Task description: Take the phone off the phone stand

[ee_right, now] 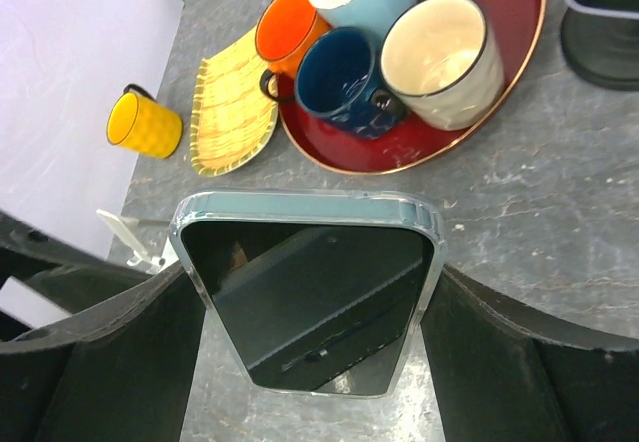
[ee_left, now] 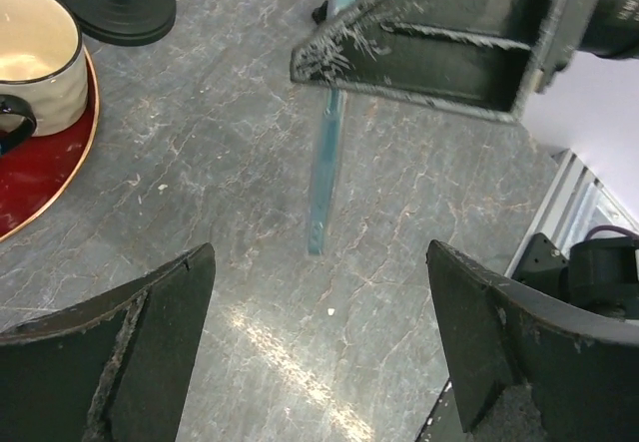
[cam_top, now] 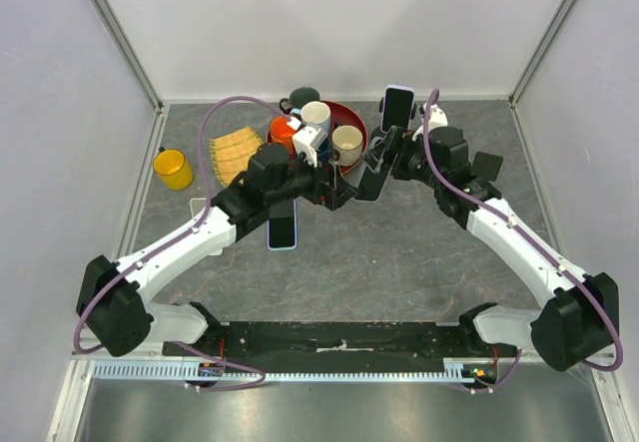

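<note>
My right gripper [ee_right: 310, 302] is shut on a phone [ee_right: 310, 292] in a clear light-blue case, one finger on each long side, its dark screen facing the wrist camera. The phone is upright above the grey table. In the left wrist view it shows edge-on as a thin teal strip [ee_left: 324, 163] below the right finger. In the top view my right gripper [cam_top: 367, 175] sits just right of the red tray. My left gripper [ee_left: 319, 352] is open and empty, just left of the right one [cam_top: 339, 191].
A black stand [ee_right: 599, 43] at the back holds another phone [cam_top: 397, 108]. A third phone [cam_top: 283, 230] lies flat by the left arm. A red tray [ee_right: 399, 153] holds several cups. A yellow mat [cam_top: 235, 151], yellow cup [cam_top: 172, 169] and small white stand [ee_right: 130, 232] are left.
</note>
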### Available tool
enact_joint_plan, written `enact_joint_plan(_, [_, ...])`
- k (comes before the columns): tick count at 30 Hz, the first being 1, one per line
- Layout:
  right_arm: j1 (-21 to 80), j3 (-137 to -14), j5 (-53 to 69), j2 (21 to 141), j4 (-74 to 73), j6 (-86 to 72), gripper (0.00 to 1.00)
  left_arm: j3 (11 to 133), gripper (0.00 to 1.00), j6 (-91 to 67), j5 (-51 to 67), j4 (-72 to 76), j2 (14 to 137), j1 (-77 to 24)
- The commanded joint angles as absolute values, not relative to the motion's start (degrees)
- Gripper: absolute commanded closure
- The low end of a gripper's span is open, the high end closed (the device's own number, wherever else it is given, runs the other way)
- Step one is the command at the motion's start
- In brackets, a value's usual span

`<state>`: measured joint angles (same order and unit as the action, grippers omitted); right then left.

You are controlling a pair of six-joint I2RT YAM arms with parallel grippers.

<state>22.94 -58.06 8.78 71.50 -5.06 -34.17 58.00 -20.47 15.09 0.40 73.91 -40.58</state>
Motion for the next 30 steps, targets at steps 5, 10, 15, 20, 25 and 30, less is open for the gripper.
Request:
enact_joint_plan(5, [26.6, -57.6, 9.9, 69.3, 1.1, -39.3, 0.7, 62.8, 0.13, -15.2, 12.9, -1.8, 78.4, -41.5])
enact_joint_plan(10, [27.4, -56.4, 10.4, 68.7, 1.8, -39.7, 0.7, 62.9, 0.21, -16.2, 16.2, -1.8, 80.0, -42.3])
enact_joint_plan(15, [27.6, -55.5, 10.9, 68.4, 2.0, -40.2, 0.69, 62.7, 0.36, -16.6, 16.3, -2.4, 80.8, -43.7])
enact_joint_plan(20, [27.6, -54.9, 11.9, 68.1, 1.9, -40.1, 0.69, 61.4, 0.59, -17.8, 16.1, -2.4, 80.1, -43.9])
enact_joint_plan(25, [27.6, -54.3, 12.8, 68.5, 2.3, -40.2, 0.68, 60.3, 0.9, -18.6, 15.8, -2.8, 78.8, -43.9])
enact_joint_plan(30, [27.6, -54.4, 13.0, 68.7, 2.7, -39.8, 0.53, 58.5, 0.98, -20.5, 16.1, -2.6, 77.4, -43.8])
